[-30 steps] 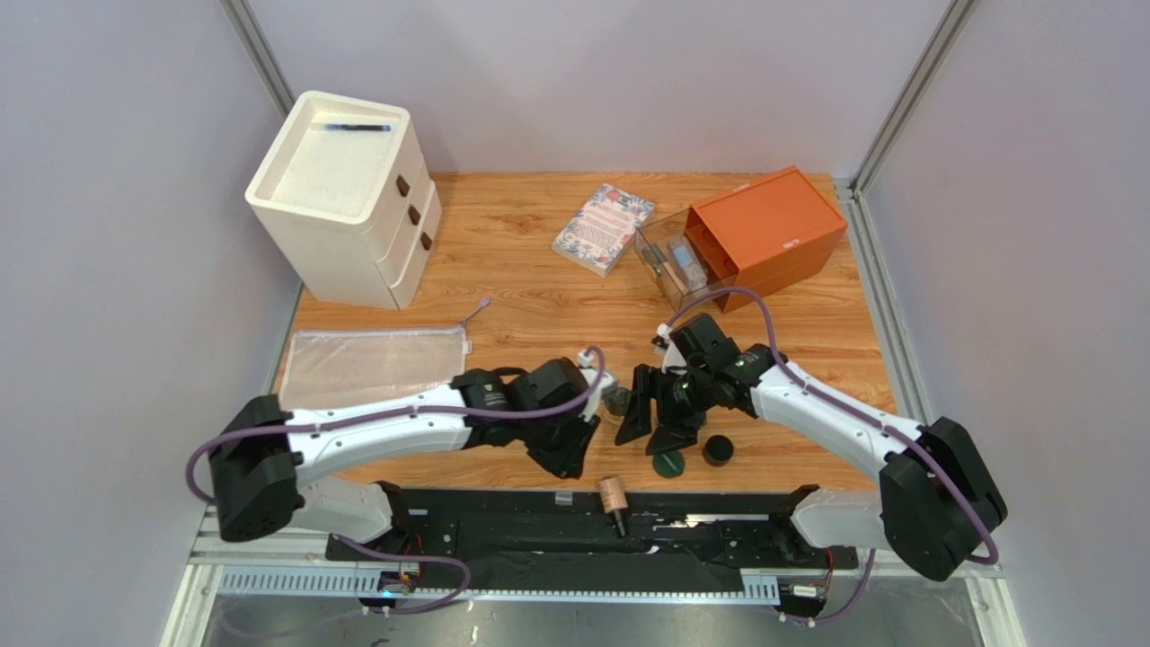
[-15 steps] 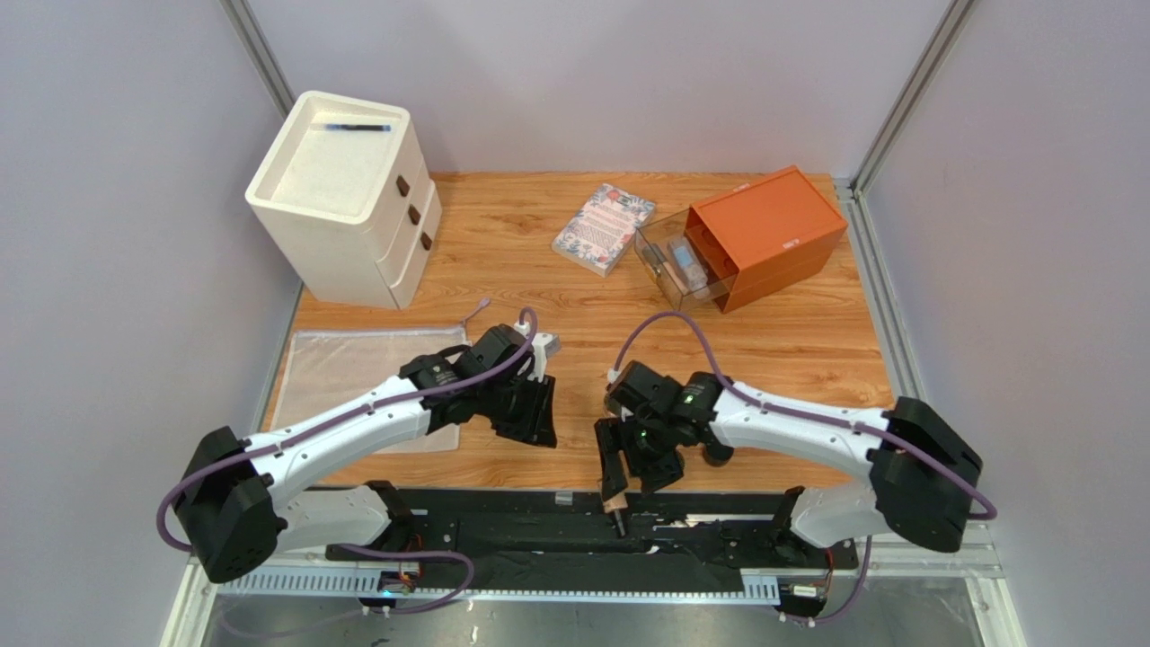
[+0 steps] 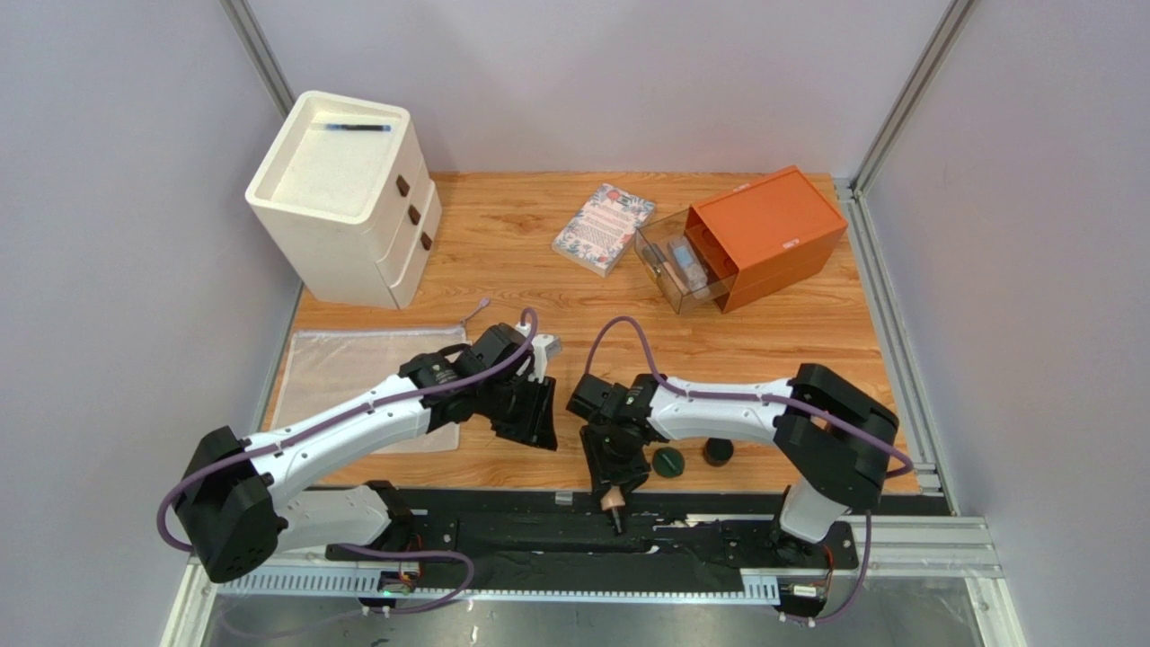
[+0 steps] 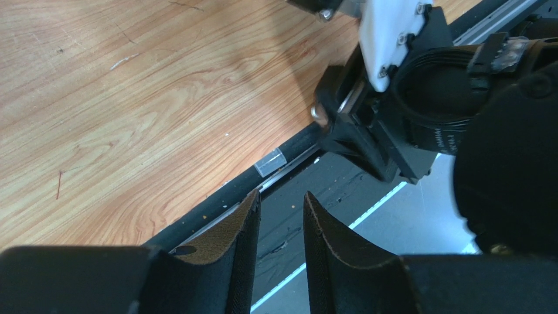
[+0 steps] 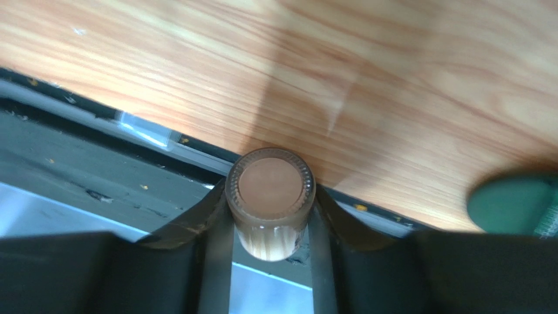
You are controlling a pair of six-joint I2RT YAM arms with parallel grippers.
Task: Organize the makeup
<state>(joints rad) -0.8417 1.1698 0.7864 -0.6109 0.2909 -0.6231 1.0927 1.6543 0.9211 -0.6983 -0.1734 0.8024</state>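
Observation:
A pinkish tube [image 3: 616, 502] lies at the table's near edge, partly over the black rail. My right gripper [image 3: 609, 475] is down on it. In the right wrist view the tube [image 5: 270, 196] sits between both fingers [image 5: 218, 222], which touch its sides, its round end facing the camera. A dark-green disc [image 3: 667, 463] and a small black jar [image 3: 717, 452] lie just right of that gripper; the disc also shows at the right edge of the right wrist view [image 5: 514, 204]. My left gripper [image 3: 537, 415] hovers to the left, its jaws a narrow gap apart and empty [image 4: 280, 196].
An orange box [image 3: 767, 232] with a clear drawer [image 3: 678, 263] holding small items stands at the back right, beside a floral booklet [image 3: 604, 227]. A white drawer unit [image 3: 344, 196] with a black pen [image 3: 358, 128] on top is back left. A mesh pouch [image 3: 358, 364] lies at the left.
My right gripper swung left and toward the near edge, coming down around the pinkish tube. My left gripper pulled back to the left a second ago and has since held still.

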